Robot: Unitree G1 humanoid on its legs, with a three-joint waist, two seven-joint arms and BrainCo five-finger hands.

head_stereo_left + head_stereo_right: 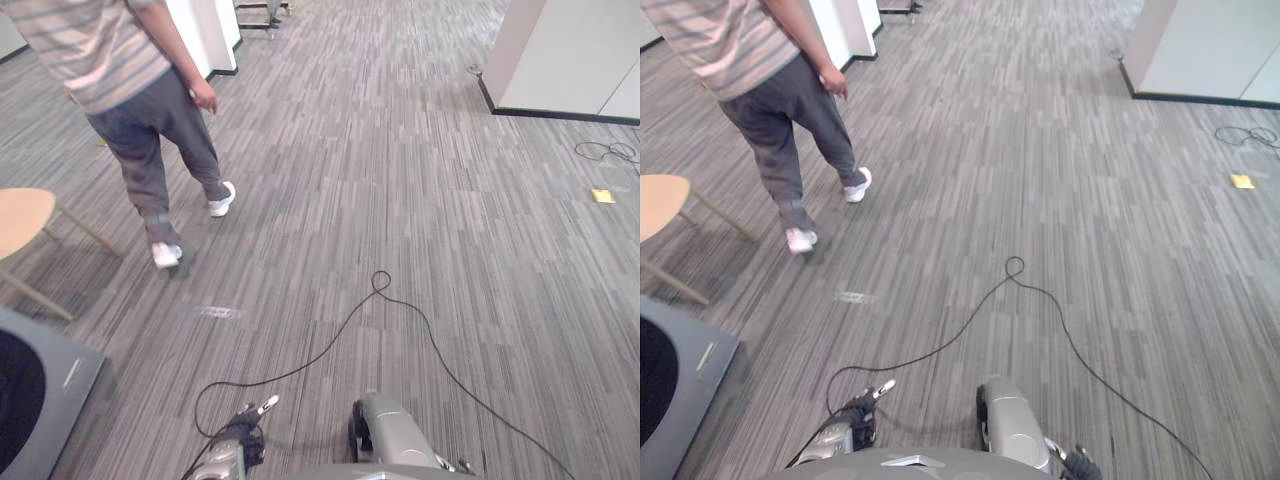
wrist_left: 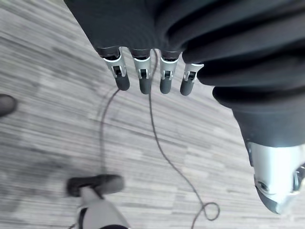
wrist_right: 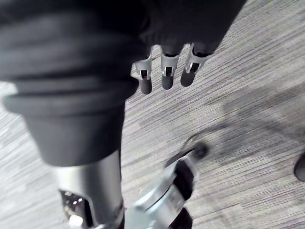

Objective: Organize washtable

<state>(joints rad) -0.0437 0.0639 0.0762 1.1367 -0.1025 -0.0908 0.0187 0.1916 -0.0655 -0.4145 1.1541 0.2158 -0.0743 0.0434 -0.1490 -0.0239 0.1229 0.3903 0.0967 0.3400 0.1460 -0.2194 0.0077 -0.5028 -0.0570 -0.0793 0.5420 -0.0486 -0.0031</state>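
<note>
My left hand [image 2: 143, 78] hangs at my side over grey striped carpet, its fingers straight and holding nothing; it also shows low in the left eye view [image 1: 248, 420]. My right hand [image 3: 164, 74] hangs the same way, fingers relaxed and empty, and it sits at the bottom edge of the right eye view [image 1: 1077, 464]. Carpet floor [image 1: 400, 200] stretches out ahead of me.
A person [image 1: 130, 90] in a striped shirt walks away at the upper left. A round wooden stool [image 1: 20, 215] stands at the left, with a grey platform [image 1: 70, 375] below it. White cabinets [image 1: 570, 50] stand at the far right and a yellow note [image 1: 602, 196] lies on the floor.
</note>
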